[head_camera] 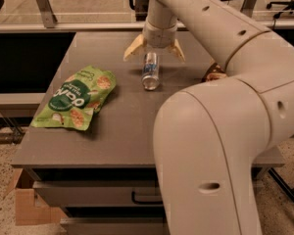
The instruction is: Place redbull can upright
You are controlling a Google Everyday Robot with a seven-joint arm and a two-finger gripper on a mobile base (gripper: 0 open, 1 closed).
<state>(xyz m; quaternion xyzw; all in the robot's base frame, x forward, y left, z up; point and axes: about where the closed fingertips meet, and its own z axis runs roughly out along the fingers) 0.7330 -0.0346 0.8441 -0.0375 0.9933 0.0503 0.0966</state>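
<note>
The redbull can (150,71), slim with blue and silver panels, lies on its side on the grey table (112,126), its silver end facing me. My gripper (154,52) hangs just above the can's far end, its two cream fingers (134,48) spread wide to either side of the can. The fingers are open and hold nothing. My arm comes in from the right and fills much of the view.
A green snack bag (76,98) lies flat on the table's left part. A brown snack bag (214,73) at the right is mostly hidden behind my arm. A drawer handle (142,198) shows below the table's front edge. A cardboard box (27,207) sits on the floor at left.
</note>
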